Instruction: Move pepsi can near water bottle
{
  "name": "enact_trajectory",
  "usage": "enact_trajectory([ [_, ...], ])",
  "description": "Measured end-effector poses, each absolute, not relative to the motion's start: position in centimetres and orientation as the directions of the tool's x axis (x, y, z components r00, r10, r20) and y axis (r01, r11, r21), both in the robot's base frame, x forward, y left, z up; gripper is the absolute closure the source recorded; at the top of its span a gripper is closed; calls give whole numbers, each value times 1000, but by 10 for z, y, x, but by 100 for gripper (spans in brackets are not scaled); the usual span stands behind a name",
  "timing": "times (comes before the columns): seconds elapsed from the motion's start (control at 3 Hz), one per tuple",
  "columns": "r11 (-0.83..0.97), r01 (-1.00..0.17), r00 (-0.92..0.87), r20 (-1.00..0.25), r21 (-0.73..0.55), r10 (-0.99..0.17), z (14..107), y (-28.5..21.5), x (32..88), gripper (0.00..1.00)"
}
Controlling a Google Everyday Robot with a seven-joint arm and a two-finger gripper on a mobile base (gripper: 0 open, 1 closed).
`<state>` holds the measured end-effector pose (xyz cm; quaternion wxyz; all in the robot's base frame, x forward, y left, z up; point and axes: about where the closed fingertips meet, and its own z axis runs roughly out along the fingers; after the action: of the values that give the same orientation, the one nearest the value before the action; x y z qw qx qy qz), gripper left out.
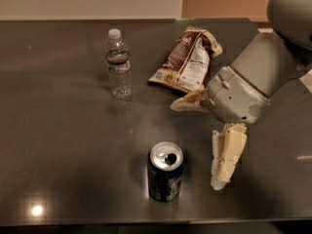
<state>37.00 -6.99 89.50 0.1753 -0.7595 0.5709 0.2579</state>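
Dark tabletop (58, 130): saw can (165, 172) well apart from bottle (119, 65), whole move left; spotted hand (225, 157) beside can, couldn't tell if clenched.

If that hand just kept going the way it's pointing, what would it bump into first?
Probably the soda can; the hand points downward, though depth is hard to judge.

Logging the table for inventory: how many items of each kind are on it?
Cans: 1, the pepsi can
Bottles: 1, the water bottle
Bags: 1, the chip bag
Total: 3
The gripper hangs beside the pepsi can, not touching it.
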Motion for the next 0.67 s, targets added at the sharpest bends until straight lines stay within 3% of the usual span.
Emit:
enact_trajectory([
  [0.67,-294,-955,217,-614,26,-759,886,-48,352,0],
])
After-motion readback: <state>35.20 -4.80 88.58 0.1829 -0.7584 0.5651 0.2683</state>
